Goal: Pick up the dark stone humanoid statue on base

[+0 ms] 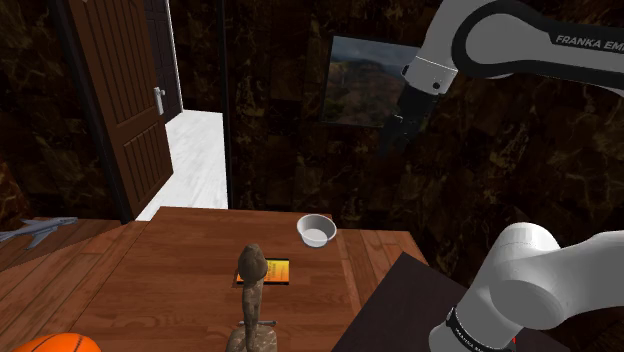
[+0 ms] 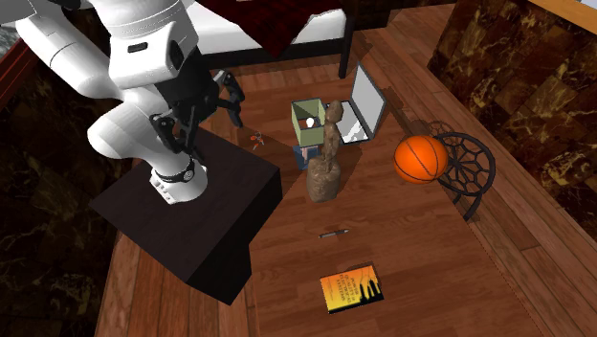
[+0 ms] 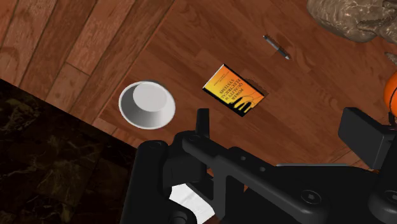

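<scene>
Shoulder view: the white arm (image 1: 500, 35) arches across the upper right, high over the wooden surface (image 1: 190, 240). The dark stone statue (image 1: 252, 268) stands upright at the bottom middle, near the dark stand (image 1: 400, 300). An orange book (image 1: 272, 270) lies flat beyond it, and a white bowl (image 1: 316, 231) sits farther off. We judge the arm is this high because the descent has not begun.

Second exterior view: the statue rises from a broad, lumpy base. It stands between the stand and an orange basketball (image 2: 421, 158), with a green box (image 2: 308, 123) just behind it. A pen (image 2: 333, 233) lies between the statue and the book. We think the heavy base keeps the figure upright, and the slimmer torso above it looks like the natural place to clasp.

Wrist view: the gripper (image 3: 281, 130) has its two black fingers well apart, with only bare wood between them, so it is ready to take something but holds nothing. It looks down on the bowl and the book. The statue's base is beyond the pen, well away from the fingers. We judge the gripper must travel across to the statue before it lowers.
</scene>
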Controlling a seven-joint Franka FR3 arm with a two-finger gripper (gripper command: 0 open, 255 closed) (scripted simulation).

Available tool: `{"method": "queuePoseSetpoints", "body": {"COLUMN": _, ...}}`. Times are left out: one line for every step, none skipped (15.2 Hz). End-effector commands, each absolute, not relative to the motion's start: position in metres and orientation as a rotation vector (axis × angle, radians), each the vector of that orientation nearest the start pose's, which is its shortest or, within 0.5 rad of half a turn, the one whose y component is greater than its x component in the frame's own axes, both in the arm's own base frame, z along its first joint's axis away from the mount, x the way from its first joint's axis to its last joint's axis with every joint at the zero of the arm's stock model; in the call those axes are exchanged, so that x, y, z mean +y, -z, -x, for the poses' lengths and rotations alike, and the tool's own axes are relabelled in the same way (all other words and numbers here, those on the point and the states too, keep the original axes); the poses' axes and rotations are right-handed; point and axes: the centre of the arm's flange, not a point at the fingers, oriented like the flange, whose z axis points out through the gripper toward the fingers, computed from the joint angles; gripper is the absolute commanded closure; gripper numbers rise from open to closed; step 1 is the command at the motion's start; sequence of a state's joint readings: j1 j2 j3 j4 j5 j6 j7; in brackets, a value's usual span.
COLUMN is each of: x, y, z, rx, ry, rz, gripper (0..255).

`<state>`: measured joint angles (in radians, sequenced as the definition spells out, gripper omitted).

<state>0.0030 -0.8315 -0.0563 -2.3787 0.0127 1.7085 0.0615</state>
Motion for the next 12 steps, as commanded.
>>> {"method": "queuePoseSetpoints", "body": {"x": -0.021, "y": -0.607, "z": -0.308, "rx": 0.154, "ry": 0.246, "rz": 3.072, "gripper": 0}}
{"method": "queuePoseSetpoints", "body": {"x": -0.008, "y": -0.601, "z": -0.306, "rx": 0.180, "ry": 0.249, "rz": 3.074, "gripper": 0}}
{"method": "queuePoseSetpoints", "body": {"x": 0.004, "y": -0.596, "z": -0.303, "rx": 0.205, "ry": 0.251, "rz": 3.076, "gripper": 0}}
{"method": "queuePoseSetpoints", "body": {"x": 0.017, "y": -0.590, "z": -0.302, "rx": 0.230, "ry": 0.253, "rz": 3.078, "gripper": 0}}
{"method": "queuePoseSetpoints", "body": {"x": 0.030, "y": -0.585, "z": -0.300, "rx": 0.256, "ry": 0.255, "rz": 3.079, "gripper": 0}}
{"method": "queuePoseSetpoints", "body": {"x": 0.043, "y": -0.579, "z": -0.299, "rx": 0.281, "ry": 0.257, "rz": 3.081, "gripper": 0}}
{"method": "queuePoseSetpoints", "body": {"x": 0.055, "y": -0.574, "z": -0.298, "rx": 0.307, "ry": 0.259, "rz": 3.082, "gripper": 0}}
{"method": "queuePoseSetpoints", "body": {"x": 0.068, "y": -0.568, "z": -0.297, "rx": 0.332, "ry": 0.261, "rz": 3.083, "gripper": 0}}
{"method": "queuePoseSetpoints", "body": {"x": 0.081, "y": -0.562, "z": -0.296, "rx": 0.358, "ry": 0.264, "rz": 3.084, "gripper": 0}}
{"method": "queuePoseSetpoints", "body": {"x": 0.094, "y": -0.557, "z": -0.295, "rx": 0.383, "ry": 0.266, "rz": 3.085, "gripper": 0}}
{"method": "queuePoseSetpoints", "body": {"x": 0.106, "y": -0.551, "z": -0.295, "rx": 0.409, "ry": 0.268, "rz": 3.085, "gripper": 0}}
{"method": "queuePoseSetpoints", "body": {"x": 0.119, "y": -0.545, "z": -0.295, "rx": 0.435, "ry": 0.270, "rz": 3.085, "gripper": 0}}
